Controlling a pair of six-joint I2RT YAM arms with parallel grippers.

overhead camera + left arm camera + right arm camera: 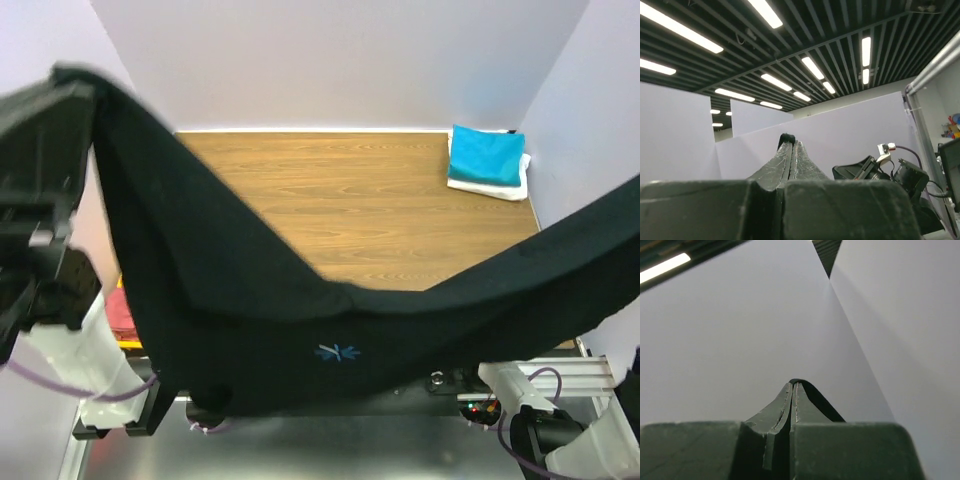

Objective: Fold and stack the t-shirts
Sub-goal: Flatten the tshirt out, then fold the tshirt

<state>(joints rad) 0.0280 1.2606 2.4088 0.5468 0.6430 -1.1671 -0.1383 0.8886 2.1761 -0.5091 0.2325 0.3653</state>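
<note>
Overhead now: you have the large black cotton t-shirt strung up between both arms, above the brown wood-grain table.
Shirt shape: it sags in the middle, and both ends climb, one to the upper left and one off the right edge of the view.
Shirt mark: a small blue printed emblem faces the top camera near the low point.
Left gripper: your pincer is pinched tight, no gap between its fingers, with a dark bit of the black shirt at the tips.
Right gripper: also squeezed together, a dark strip of cloth running off its tip.
Stack: the folded teal t-shirt lies on the folded white t-shirt in the table's far right corner.
Left table edge: a sliver of red cloth shows beside the black shirt; you cannot tell more from so little.
</note>
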